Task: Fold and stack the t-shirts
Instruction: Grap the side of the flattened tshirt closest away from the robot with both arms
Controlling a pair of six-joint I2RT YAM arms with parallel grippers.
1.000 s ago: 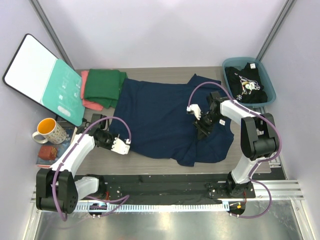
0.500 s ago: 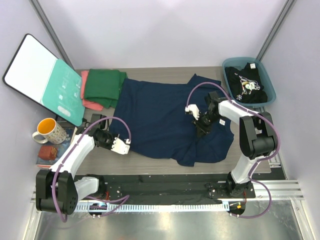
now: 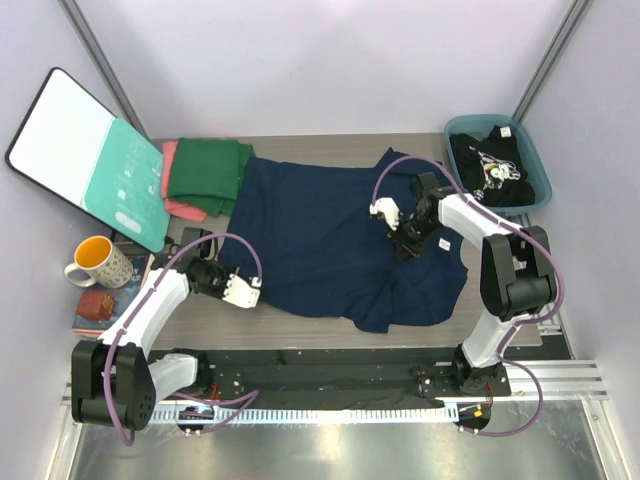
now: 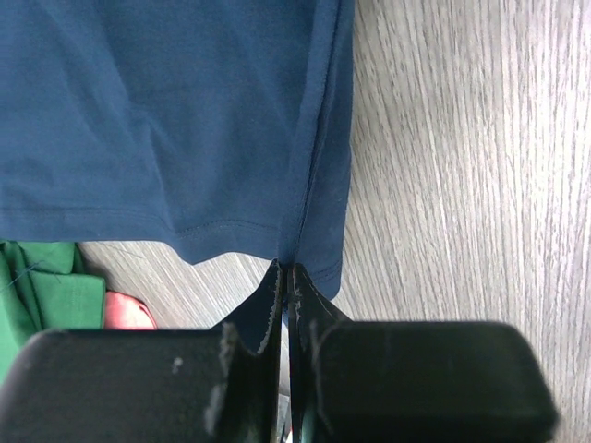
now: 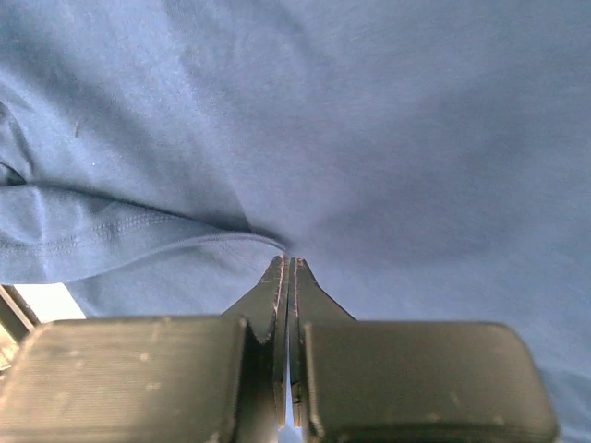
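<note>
Only close-up do left fingers (image 4: 257, 323) visibly pinch the navy tee (image 4: 166, 120).

Nothing legible in any view. Board (image 3: 128, 190): small white marks on the teal half, probably lines of print, too small to read. Black tee (image 3: 495, 168): white print, no letters resolvable. Both wrist views show plain cloth.

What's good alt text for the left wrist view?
The left tool, shut, pinches the hemmed edge of a navy blue t-shirt that lies on a grey wood-grain table. Green cloth and a bit of salmon-pink cloth show at the lower left.
</note>
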